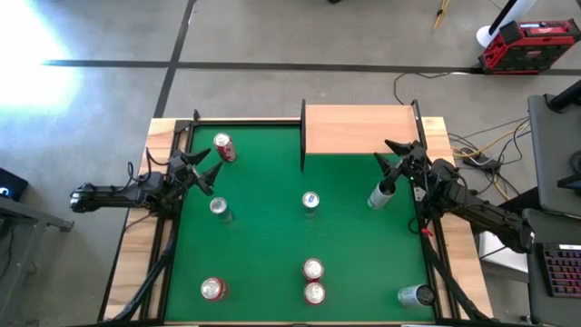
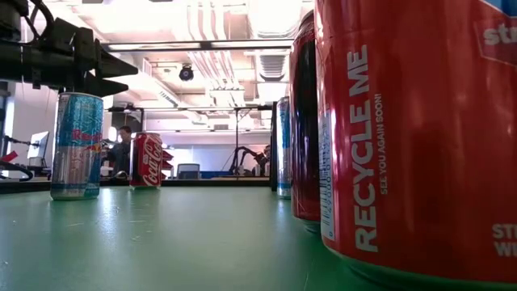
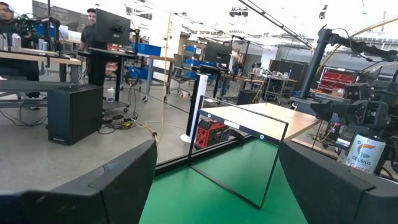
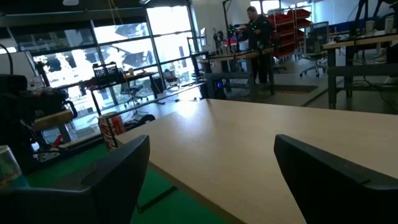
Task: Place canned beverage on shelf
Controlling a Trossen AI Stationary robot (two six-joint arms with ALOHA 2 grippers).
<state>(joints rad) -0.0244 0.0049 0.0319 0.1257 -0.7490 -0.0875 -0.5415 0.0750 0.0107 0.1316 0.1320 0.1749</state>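
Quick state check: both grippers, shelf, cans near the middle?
left gripper: open, empty, at the table's left side
right gripper: open, empty, just in front of the shelf
shelf: no can on it
white can: on the green felt by the right gripper, not held
blue can: upright, mid-table, untouched

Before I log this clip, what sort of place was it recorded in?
Most likely a robotics lab or workshop in an open-plan industrial space. Rows of workbenches with monitors stand beyond the table, red parts bins line a rack, and a person works at a far bench.
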